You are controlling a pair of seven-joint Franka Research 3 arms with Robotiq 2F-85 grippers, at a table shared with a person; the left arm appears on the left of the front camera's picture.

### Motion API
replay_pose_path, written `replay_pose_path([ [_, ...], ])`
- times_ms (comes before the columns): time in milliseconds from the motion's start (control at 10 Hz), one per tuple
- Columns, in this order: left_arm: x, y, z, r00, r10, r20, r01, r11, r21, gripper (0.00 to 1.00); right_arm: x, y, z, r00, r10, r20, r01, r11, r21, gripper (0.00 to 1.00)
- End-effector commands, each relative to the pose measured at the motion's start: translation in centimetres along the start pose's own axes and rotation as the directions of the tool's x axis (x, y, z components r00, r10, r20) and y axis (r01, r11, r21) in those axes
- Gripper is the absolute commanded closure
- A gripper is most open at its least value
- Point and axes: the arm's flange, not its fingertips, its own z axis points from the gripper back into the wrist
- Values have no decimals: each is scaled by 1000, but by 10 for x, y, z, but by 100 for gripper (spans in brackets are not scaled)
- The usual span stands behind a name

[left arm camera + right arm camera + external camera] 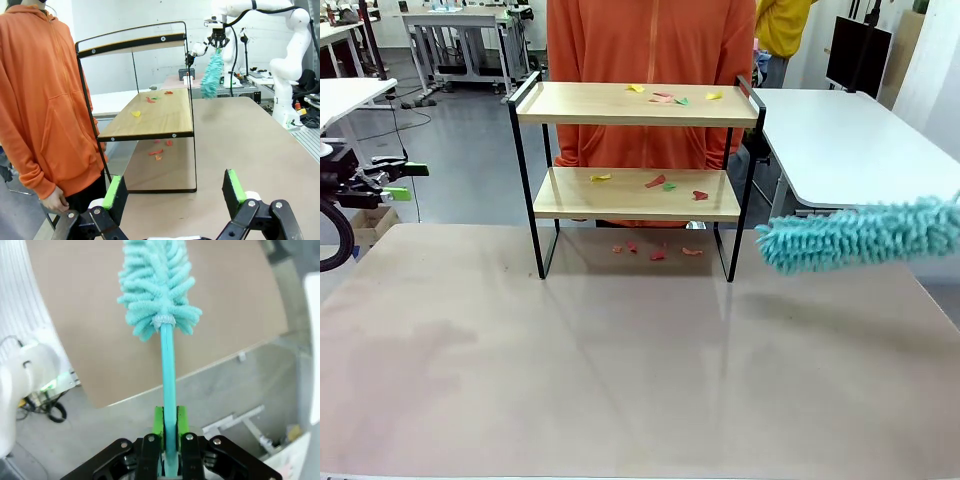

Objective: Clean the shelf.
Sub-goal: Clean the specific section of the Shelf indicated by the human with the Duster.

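Note:
The shelf (635, 105) stands at the table's far middle, two light wood boards in a black frame, with small coloured paper scraps (665, 98) on both boards and on the table beneath. A teal fluffy duster (860, 235) hovers to the right of the shelf, its head pointing left, apart from the frame. My right gripper (169, 427) is shut on the duster's teal handle (168, 365). My left gripper (395, 180) is at the far left edge, open and empty; its green pads (234, 185) face the shelf's end (145, 107) and the duster (212, 75) beyond.
A person in an orange hoodie (650, 40) stands right behind the shelf, hands down. A white table (850, 140) stands at the back right. The brown tabletop (620, 370) in front of the shelf is bare.

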Motion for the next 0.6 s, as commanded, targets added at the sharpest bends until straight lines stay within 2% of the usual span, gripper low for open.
replay_pose_path([
  [0,2,0,1,1000,-2,-1,2,1000,-1,0,27,29,-8,986,164,40,-167,983,76,87],
  [300,2,0,1,1000,-2,-1,2,1000,-1,0,83,66,-17,938,326,122,-343,924,171,87],
  [500,2,0,1,1000,-2,-1,2,1000,-1,0,109,77,-31,923,373,96,-385,900,206,87],
])
